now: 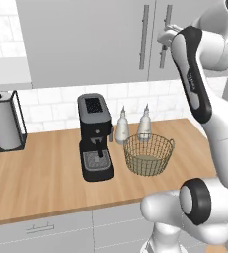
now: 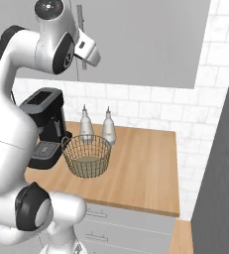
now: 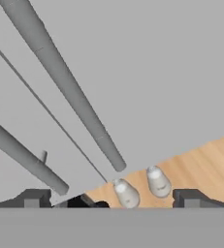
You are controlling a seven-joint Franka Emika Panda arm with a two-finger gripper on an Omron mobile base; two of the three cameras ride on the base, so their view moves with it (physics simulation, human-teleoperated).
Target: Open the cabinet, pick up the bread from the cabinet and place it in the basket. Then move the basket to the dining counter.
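The cabinet (image 1: 86, 39) hangs over the worktop with both light-grey doors shut. My gripper (image 3: 111, 199) is raised right in front of the doors, open, with nothing between its fingertips (image 3: 32, 198). In the hand view the two long bar handles (image 3: 70, 92) run diagonally just ahead of it, on either side of the door seam. My hand (image 1: 166, 35) sits at the right-hand handle (image 1: 167, 15). The tan wire basket (image 1: 149, 154) stands empty on the worktop below, also seen from the right (image 2: 86, 156). The bread is hidden. The dining counter is out of view.
A black coffee machine (image 1: 95, 136) stands left of the basket, with two pale bottles (image 1: 122, 126) behind it against the tiled wall. A paper towel holder (image 1: 6, 121) is at the far left. Grey drawers (image 1: 41, 228) run under the worktop. A dark tall panel (image 2: 220, 173) bounds the right.
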